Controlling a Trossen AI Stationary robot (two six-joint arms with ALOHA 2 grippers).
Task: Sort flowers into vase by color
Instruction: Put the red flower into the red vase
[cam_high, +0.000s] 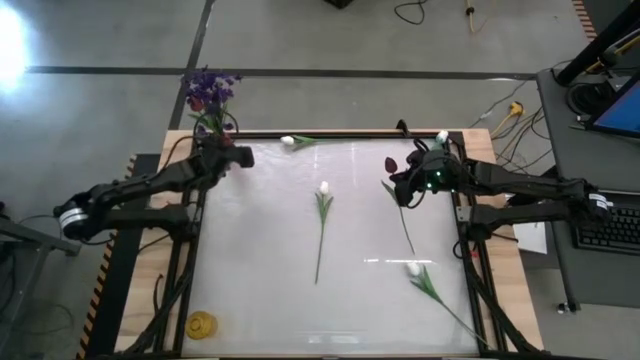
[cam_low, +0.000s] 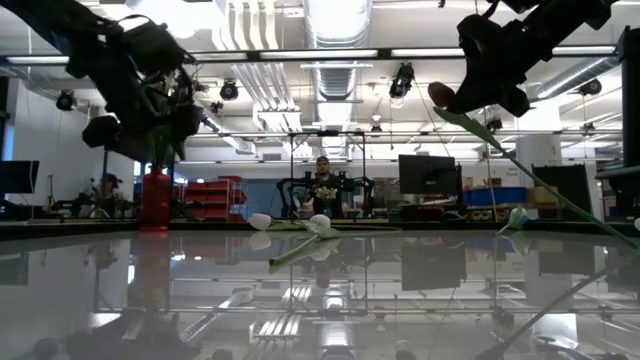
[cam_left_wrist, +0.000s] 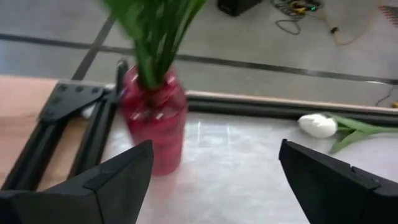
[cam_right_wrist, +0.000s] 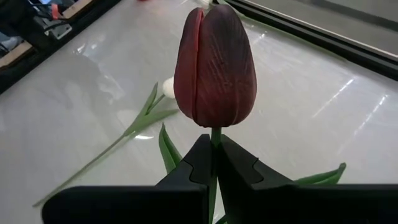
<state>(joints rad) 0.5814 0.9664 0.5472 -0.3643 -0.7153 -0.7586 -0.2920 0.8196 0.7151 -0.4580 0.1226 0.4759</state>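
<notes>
My right gripper (cam_high: 408, 180) is shut on a dark red tulip (cam_right_wrist: 216, 65), raised above the table's right half (cam_low: 440, 95). My left gripper (cam_left_wrist: 211, 177) is open at the far left corner (cam_high: 228, 155), facing a red vase (cam_left_wrist: 154, 124). The vase stands on its base and holds purple blossoms (cam_high: 208, 92) on green stems (cam_left_wrist: 155, 37). Four white tulips lie flat on the table. One is at the far edge (cam_high: 288, 141), one in the middle (cam_high: 324, 187), one near the right front (cam_high: 414, 268) and one at the far right corner. My right gripper pinches the red tulip's stem just below the blossom (cam_right_wrist: 215, 134) between its two fingers (cam_right_wrist: 193, 165), coming from the table's right side. The blossom sticks out beyond the fingertips. The long stem (cam_low: 540, 175) slants down from the gripper toward the table.
A small yellow object (cam_high: 202, 323) lies at the near left corner. Black frame rails (cam_high: 465, 250) border the white table top. The white tulip at the far edge (cam_left_wrist: 318, 126) lies close to the right of the vase. Cables and a desk stand beyond the right side.
</notes>
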